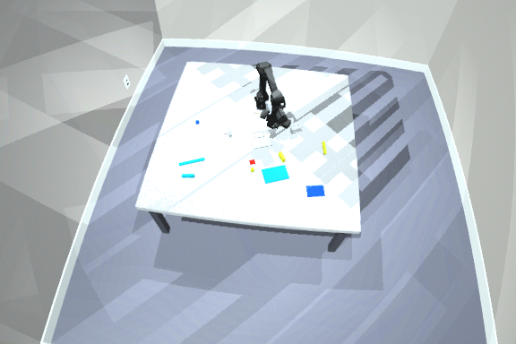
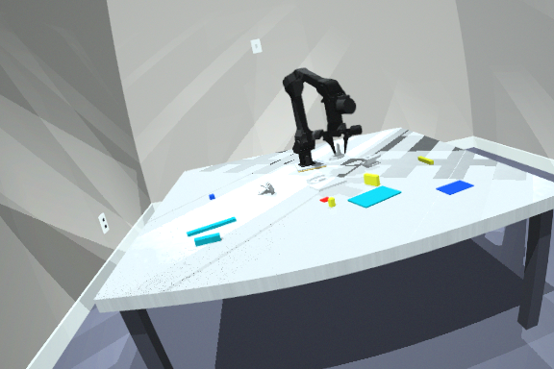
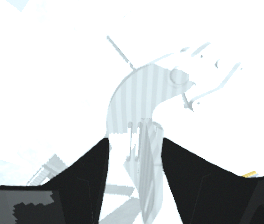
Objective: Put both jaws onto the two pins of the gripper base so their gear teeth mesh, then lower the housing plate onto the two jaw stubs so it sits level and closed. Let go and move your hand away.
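Pale tabletop; hand grips white toothed jaw, its geared end pointing upper right in wrist view.

black arm — bent over | claw — pointing down | fingers partly apart, gripping

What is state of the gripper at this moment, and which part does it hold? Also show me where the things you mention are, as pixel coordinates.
Gripper point(image 1: 279, 126) point(image 2: 339, 152) point(image 3: 134, 143): shut on a pale jaw piece point(image 2: 339, 150) point(image 3: 133, 97), curved with a toothed end.
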`<state>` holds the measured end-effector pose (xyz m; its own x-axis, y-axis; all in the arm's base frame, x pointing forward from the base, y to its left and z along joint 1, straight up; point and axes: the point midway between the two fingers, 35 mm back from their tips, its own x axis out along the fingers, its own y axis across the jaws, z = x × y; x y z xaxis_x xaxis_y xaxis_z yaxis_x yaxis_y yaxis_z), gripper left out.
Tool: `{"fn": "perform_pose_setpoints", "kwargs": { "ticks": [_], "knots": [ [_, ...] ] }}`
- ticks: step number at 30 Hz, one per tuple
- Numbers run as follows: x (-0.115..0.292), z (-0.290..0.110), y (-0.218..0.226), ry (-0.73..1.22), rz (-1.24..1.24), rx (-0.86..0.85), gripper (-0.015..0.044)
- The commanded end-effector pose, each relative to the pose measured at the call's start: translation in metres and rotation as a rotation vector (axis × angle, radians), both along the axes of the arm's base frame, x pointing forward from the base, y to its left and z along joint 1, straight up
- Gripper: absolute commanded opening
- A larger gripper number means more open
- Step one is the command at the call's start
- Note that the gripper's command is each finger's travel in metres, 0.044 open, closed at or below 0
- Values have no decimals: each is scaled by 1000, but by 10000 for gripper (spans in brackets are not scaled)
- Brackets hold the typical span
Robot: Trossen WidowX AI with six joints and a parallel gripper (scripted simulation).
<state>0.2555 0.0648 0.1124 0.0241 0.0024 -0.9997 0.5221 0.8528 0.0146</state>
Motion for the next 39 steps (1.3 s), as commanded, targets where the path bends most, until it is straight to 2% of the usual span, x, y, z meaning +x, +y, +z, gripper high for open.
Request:
{"fn": "perform_pose_setpoints", "kwargs": {
  "ticks": [1, 39],
  "knots": [
    [-3, 1, -6, 1, -128, 7, 134],
    [-31, 0, -66, 5, -1407, 31, 134]
  ]
}}
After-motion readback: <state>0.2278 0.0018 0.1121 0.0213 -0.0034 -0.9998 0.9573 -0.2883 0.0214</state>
